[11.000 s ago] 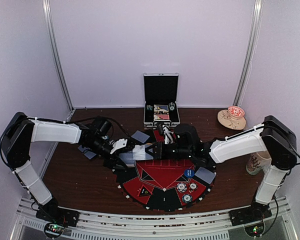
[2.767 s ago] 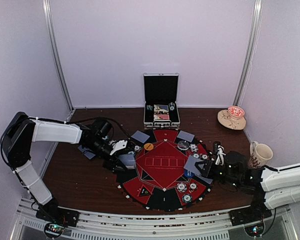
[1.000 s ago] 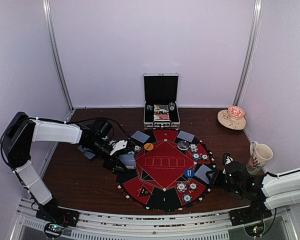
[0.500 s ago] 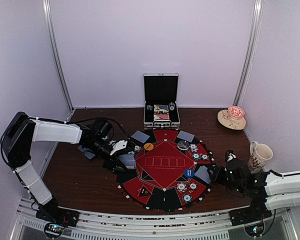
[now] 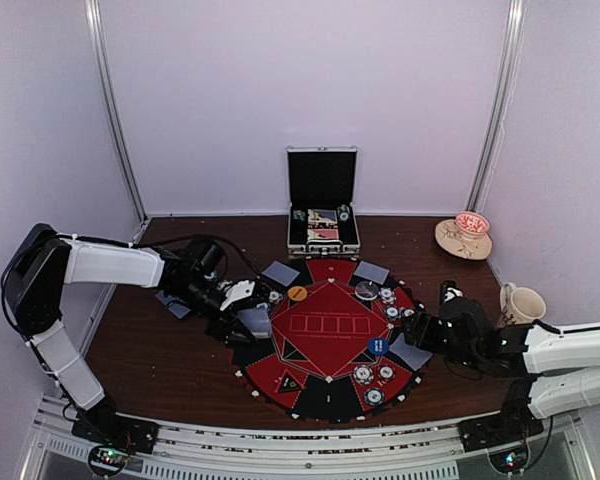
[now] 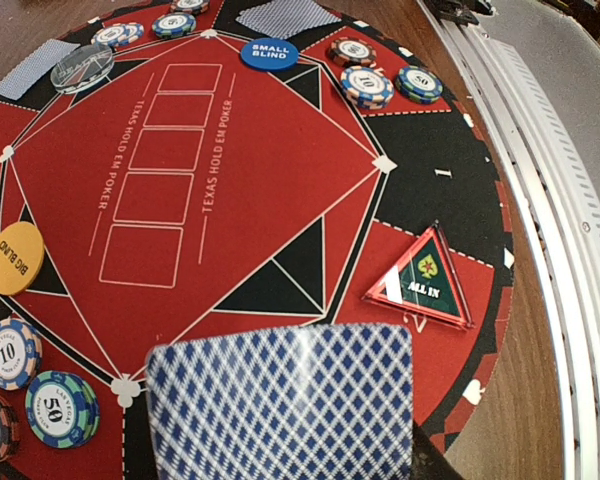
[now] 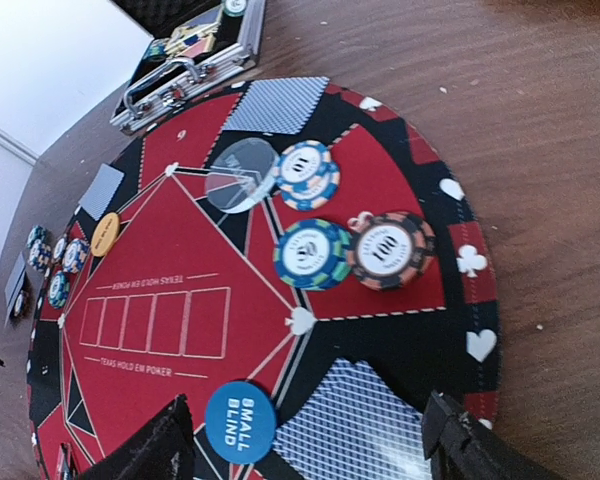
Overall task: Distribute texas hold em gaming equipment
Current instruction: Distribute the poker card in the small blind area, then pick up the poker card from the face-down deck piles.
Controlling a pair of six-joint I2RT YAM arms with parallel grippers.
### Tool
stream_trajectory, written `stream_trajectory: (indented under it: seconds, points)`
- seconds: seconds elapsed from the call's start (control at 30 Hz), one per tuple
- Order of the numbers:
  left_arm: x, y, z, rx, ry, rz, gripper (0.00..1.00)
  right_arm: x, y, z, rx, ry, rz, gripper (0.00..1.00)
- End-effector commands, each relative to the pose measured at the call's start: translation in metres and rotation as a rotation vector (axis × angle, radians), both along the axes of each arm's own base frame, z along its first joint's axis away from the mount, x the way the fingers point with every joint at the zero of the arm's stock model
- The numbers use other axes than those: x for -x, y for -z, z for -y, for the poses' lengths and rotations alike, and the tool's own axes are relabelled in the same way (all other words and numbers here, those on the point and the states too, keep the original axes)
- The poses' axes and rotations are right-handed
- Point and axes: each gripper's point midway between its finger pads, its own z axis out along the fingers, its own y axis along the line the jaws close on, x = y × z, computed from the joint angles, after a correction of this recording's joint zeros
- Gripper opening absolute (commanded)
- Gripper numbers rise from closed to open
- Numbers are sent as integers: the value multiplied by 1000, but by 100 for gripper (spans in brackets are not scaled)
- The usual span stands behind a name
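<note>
Left arm: the left gripper [image 5: 246,306] was low over the left side of the brown wooden table [image 5: 150,345]; its fingers were partly closed on a blue checked playing card [image 6: 285,400]; that card was held up just over the left edge of the mat.
Left chips: a teal-edged poker chip marked 50 [image 6: 62,408] lay flat on the mat's left edge, just beside a white-edged chip marked 10 [image 6: 12,352]; both were near the held card.
Orange disc: a small round orange disc marked BIG BLIND [image 6: 15,258] lay flat on the mat, near those chips.
Mat: the round red and black felt mat [image 6: 230,190] lay in the middle of the table; a row of five white boxes was drawn on it.
Triangle: a red-edged triangle marked ALL IN [image 6: 423,280] lay on the near side of the mat.
Case: an open black case with silver edges [image 5: 322,215] stood at the back of the table, behind the mat.
Clear disc: a see-through round disc [image 7: 242,175] lay on the far right part of the mat.
Right chips: a dark chip marked 100 [image 7: 390,250] touched a teal and white chip [image 7: 312,253].
Blue disc: a round blue disc marked SMALL BLIND [image 7: 240,422] lay just beside the second card.
Right arm: the right gripper [image 7: 308,432] had its fingers spread wide and gripped nothing; a second blue checked card [image 7: 355,425] lay flat on the mat's right edge, between the two fingers.
Mug: a patterned white mug [image 5: 520,305] stood on the table to the right of that gripper.
Dish: a tan dish with a red and white top [image 5: 464,235] sat at the back right.
</note>
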Motion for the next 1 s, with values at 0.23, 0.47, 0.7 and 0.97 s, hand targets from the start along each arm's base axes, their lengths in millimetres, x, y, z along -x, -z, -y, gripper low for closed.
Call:
stream_trajectory:
  seconds: [0.23,0.47,0.7,0.97]
  points:
    - [-2,-7,6,28,18,16,45,-11,-48,-167,-134,-427,72,83]
    - [-1,-7,6,29,21,15,45,-4,-66,-261,-320,-654,74,83]
    - [-1,-7,6,30,22,16,45,-3,-54,-309,-372,-736,27,83]
    - [-1,-7,6,32,23,15,45,-15,-27,-329,-346,-727,-18,83]
